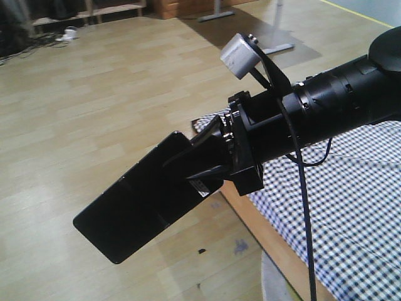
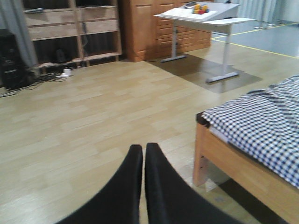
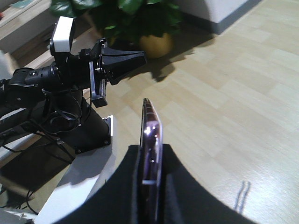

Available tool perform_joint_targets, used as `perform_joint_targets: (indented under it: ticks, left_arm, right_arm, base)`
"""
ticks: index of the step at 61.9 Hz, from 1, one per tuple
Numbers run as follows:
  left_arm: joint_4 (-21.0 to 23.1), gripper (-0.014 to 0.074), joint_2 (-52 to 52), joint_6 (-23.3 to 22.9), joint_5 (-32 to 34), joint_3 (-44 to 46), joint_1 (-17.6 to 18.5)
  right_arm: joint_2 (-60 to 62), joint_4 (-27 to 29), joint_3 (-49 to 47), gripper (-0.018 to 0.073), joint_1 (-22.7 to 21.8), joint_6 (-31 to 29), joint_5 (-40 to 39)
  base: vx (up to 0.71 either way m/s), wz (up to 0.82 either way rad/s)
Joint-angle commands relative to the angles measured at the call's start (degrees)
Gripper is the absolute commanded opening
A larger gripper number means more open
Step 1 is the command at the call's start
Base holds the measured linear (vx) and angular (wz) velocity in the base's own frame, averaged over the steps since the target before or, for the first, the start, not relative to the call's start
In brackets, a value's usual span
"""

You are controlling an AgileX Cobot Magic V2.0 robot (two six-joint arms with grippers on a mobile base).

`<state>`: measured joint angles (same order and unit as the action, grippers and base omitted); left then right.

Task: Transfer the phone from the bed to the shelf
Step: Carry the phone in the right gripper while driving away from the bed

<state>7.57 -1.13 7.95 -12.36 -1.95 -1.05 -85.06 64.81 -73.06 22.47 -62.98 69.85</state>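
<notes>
1. The right gripper (image 3: pixel 152 156) is clamped on the phone (image 1: pixel 141 200), which is held aloft just past the bed (image 1: pixel 363 207) corner, above the pale plank floor (image 2: pixel 93 116).
2. The left gripper (image 2: pixel 144 156) has its jaws pressed together.
3. The shelf (image 2: pixel 74 28) stands at the far wall, well apart from the bed.
4. A white desk (image 2: pixel 205 16) stands near a wooden cabinet (image 2: pixel 149 28).

Glossy black phone (image 1: pixel 135 202), black-and-white gingham bed (image 1: pixel 357 207), pale wood floor (image 1: pixel 94 113)
</notes>
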Motion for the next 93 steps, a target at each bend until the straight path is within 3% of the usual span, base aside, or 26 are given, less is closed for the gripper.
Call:
perform_joint_targets:
  ticks: [1,59,93]
  left_arm:
    - [0.3,0.0001,-0.4,-0.2,4.3,0.0,0.1]
    - [0.3,0.0001,-0.4,-0.2,4.3,0.0,0.1]
    - [0.3,0.0001,-0.4,-0.2,4.3,0.0,0.1]
  right_arm:
    - [2.3,5.0,-1.5,-0.0004,0.0,-0.5,4.1]
    - [2.3,5.0,-1.5,-0.0004,0.0,-0.5,4.1]
    - [2.3,5.0,-1.5,-0.0004,0.0,-0.5,4.1]
  base:
    - [-0.13,0.49]
    - [-0.12,0.47]
    - [-0.01,0.06]
